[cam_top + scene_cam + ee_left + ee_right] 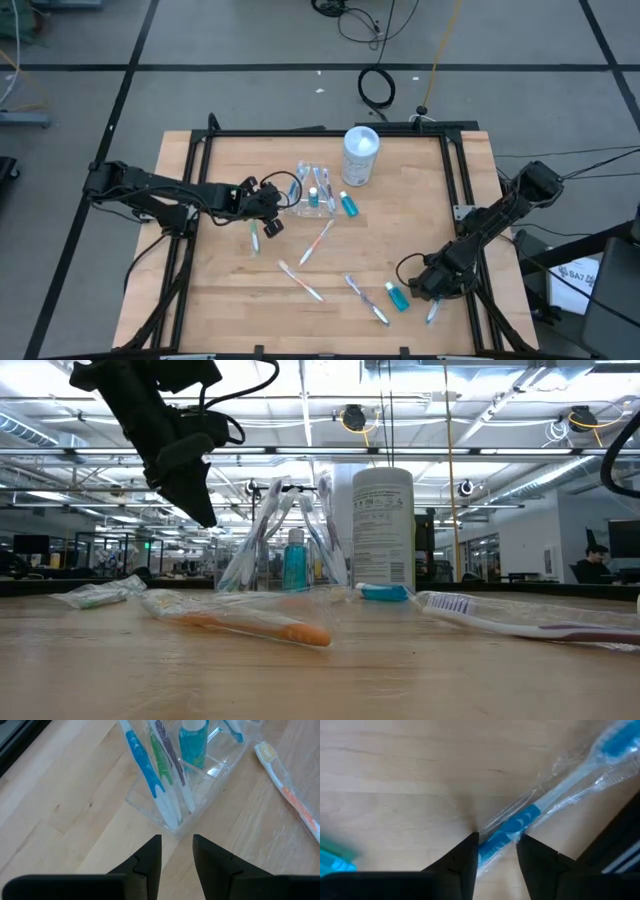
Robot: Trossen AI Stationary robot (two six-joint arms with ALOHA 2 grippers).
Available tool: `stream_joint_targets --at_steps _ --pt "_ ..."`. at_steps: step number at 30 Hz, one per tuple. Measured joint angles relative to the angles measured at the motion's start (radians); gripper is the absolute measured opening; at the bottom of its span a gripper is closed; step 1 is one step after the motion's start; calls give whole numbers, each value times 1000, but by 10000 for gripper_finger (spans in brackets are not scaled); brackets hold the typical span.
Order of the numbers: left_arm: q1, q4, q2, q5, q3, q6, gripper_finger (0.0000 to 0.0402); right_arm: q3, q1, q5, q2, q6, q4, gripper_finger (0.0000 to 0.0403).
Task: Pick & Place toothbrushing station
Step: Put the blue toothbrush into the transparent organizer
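1. In the overhead view I have the left gripper (272, 205) at left of centre, just beside the clear plastic cup (314, 197), which sits slightly above the middle of the table (220, 300). Its fingers stand apart with nothing between them; I read that as a release pose next to the cup.
2. The cup already holds upright brushes: a blue toothbrush (142, 760) and a green toothbrush (160, 760) lean against its wall, with a blue tube (194, 742) standing behind them. Leaning keeps the heads up and the handles bunched.
3. An orange toothbrush (292, 802) lies flat on the wood beside the cup, not yet collected.
4. My right gripper (496, 845) is at the lower right of the table, down at the surface. Its fingers straddle a wrapped blue toothbrush (560, 802) and are closing on its handle end, gripping near one end so the rest can swing upright.
5. The white canister (360, 155) stands just above right of the cup; I judge it an obstacle to steer around.
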Motion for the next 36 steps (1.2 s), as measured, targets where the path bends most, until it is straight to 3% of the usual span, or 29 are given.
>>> stream_joint_targets --at_steps 10,17,21,27,31,36 --pt "0 0 0 0 0 -5 118 -1 1 75 1 -74 15 26" --pt "0 1 0 -1 0 -22 118 14 -1 149 -44 -120 16 19" --pt "0 1 0 -1 0 -31 118 26 -4 309 -100 -184 -9 26" --pt "0 1 0 -1 0 -56 118 29 -23 628 -220 -427 1 13" --pt "0 4 0 -1 0 -57 118 28 -69 903 -292 -721 68 17" --pt "0 17 0 -1 0 -57 118 29 -181 1167 -310 -1262 373 17"
